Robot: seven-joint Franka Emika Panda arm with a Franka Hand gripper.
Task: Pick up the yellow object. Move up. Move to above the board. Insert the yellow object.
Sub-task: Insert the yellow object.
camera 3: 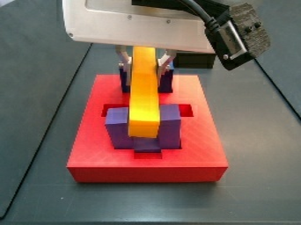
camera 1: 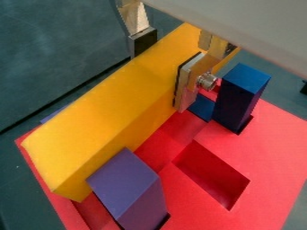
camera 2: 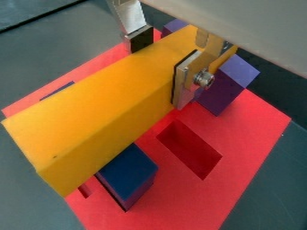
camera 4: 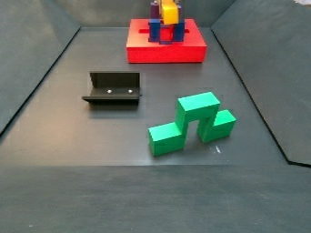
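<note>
Yellow-orange bar, red board, silver gripper.

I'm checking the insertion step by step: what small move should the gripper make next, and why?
Probably a short, straight descent. The gripper is shut on the yellow object, which in a side view lies lengthwise between the purple-blue posts of the board. The wrist views show its underside above the red surface, so it looks aligned but not seated.

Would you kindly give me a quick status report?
Gripper shut on yellow bar. Bar over red board, between purple posts. Nothing in the way.
</note>
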